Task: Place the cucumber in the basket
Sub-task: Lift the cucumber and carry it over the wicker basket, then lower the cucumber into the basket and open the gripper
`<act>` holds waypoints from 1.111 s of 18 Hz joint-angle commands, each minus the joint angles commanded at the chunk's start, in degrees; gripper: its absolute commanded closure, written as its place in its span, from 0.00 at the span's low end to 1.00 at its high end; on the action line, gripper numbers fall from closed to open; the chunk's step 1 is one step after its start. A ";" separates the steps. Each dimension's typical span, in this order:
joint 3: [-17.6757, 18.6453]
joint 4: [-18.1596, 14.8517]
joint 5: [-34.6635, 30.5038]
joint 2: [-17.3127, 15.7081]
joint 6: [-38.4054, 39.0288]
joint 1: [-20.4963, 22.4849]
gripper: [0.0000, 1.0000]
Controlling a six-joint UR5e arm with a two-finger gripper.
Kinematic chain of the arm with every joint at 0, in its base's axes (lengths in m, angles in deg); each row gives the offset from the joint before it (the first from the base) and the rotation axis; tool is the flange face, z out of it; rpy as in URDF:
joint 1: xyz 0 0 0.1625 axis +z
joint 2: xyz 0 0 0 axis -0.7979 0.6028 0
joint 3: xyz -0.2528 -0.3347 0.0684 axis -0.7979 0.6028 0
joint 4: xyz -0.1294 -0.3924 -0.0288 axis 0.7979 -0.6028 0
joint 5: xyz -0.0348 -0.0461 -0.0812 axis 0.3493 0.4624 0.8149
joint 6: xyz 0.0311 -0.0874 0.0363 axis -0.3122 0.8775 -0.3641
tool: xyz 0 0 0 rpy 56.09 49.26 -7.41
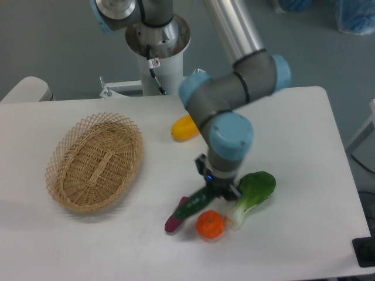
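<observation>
From my station I see the gripper (212, 189) clamped on the cucumber (195, 204), its fingers mostly hidden under the wrist so I cannot judge their spread beyond that grip. The cucumber hangs tilted, its lower end over the upper tip of the purple eggplant (174, 219), just above the orange (210, 225). It is well apart from the basket (95, 161), which sits on the left of the white table (293, 117). I count one cucumber, one wicker basket, one eggplant, one orange, one bok choy (253, 193) just right of the gripper, and one yellow mango (184, 128) partly behind the arm.
</observation>
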 joint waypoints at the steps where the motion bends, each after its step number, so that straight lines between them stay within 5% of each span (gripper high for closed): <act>1: 1.41 0.00 0.53 -1.67 0.00 -0.62 0.74; 7: 7.22 0.53 0.97 -6.25 2.89 -7.02 0.74; 12: 7.40 0.70 0.97 -5.29 8.43 -13.97 0.73; 20: 10.83 3.16 0.89 -2.04 12.64 -18.02 0.64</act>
